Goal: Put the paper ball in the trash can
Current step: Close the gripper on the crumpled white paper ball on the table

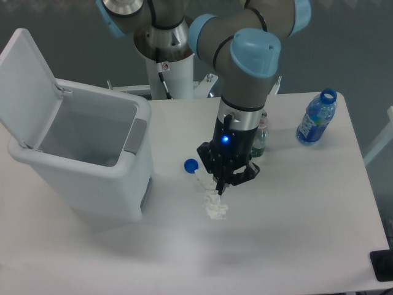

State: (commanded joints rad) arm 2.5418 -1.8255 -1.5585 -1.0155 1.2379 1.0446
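The paper ball (215, 207) is a lumpy white wad just below my gripper (220, 188), over the middle of the table. The gripper points down at a slant, its fingers drawn together on the wad's top edge. The wad hangs stretched downward; I cannot tell whether its bottom touches the table surface. The trash can (92, 178) is a large white bin at the left with its flip lid (27, 80) standing open, showing a grey interior. It is well to the left of the gripper.
A blue bottle cap (191, 165) lies between the bin and the gripper, with a small white scrap (199, 177) beside it. A small clear bottle (260, 139) stands behind the gripper. A blue-labelled water bottle (315, 118) stands at the back right.
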